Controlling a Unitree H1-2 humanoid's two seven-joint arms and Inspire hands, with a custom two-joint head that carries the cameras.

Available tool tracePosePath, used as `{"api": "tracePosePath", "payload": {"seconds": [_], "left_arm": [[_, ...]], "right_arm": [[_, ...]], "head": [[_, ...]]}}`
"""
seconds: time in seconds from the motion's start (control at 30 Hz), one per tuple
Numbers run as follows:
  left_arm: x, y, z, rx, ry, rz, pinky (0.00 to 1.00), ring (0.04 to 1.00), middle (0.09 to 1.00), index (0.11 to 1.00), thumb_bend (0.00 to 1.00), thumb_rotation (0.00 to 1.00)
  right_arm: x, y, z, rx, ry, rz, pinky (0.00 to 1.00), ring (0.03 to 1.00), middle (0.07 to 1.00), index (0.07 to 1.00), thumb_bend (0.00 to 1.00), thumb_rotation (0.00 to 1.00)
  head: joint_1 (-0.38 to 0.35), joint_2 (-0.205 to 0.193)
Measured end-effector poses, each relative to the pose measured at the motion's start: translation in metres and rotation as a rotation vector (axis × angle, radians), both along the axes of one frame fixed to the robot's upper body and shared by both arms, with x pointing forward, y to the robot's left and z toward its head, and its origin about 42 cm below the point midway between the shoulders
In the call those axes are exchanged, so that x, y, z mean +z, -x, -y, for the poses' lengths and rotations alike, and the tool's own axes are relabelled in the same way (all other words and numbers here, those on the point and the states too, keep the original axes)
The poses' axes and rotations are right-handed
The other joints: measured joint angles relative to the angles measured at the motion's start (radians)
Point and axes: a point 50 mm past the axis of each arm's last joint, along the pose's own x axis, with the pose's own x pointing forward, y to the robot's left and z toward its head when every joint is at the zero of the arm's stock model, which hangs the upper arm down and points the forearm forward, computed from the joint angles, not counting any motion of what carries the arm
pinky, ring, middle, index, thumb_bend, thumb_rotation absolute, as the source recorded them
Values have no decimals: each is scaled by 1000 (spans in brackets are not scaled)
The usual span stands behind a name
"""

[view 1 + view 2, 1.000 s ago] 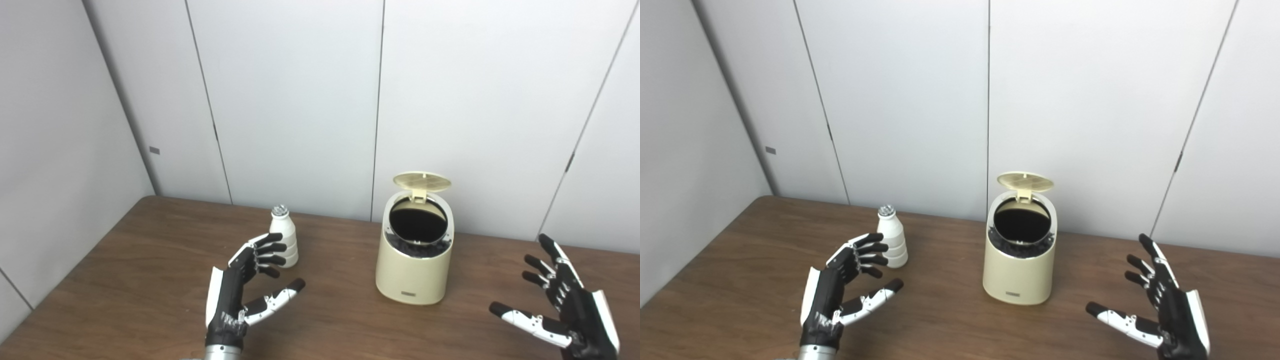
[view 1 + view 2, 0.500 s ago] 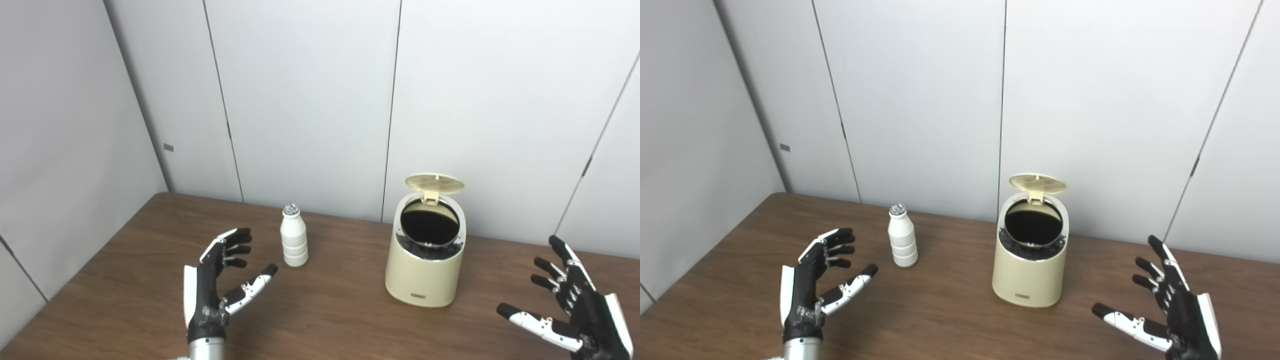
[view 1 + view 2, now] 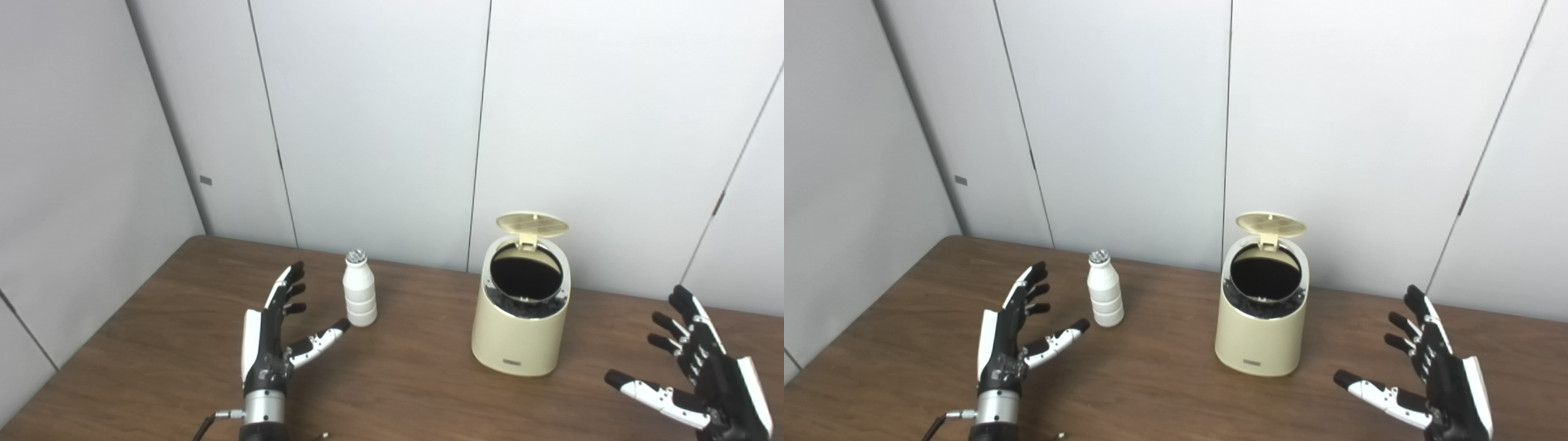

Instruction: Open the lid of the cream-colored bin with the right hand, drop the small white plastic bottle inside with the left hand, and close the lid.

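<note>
Lid (image 3: 531, 223) of cream bin (image 3: 520, 334) is up, dark opening exposed, so step 1 reads as done. Bottle (image 3: 359, 290) stands upright on table (image 3: 153, 343), left of bin, well apart from it, not yet picked up. Drop and lid-close remain.

Left hand (image 3: 272, 331): fingers spread, holding nothing, just beside bottle, thumb tip near its base, not touching. Right hand (image 3: 698, 373): fingers apart, empty, low and right of bin.

Vs 0.5 s ago: left hand moved nearer bottle, fingers straightened out more. Right hand, bin, bottle unchanged.
</note>
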Motion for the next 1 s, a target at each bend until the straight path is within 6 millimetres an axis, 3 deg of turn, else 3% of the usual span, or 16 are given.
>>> {"api": "tracePosePath", "payload": {"seconds": [0.3,1.0], "left_arm": [[-10,-22,0,-23,-35,-64,696,790,821,854,801,116],[-10,-64,12,-47,-46,-54,691,771,795,831,762,95]], "right_arm": [[1,1,-1,-3,-1,-8,763,868,953,937,714,0],[0,8,-3,13,-2,-11,767,866,965,946,740,13]], "head": [[-6,3],[-29,8]]}}
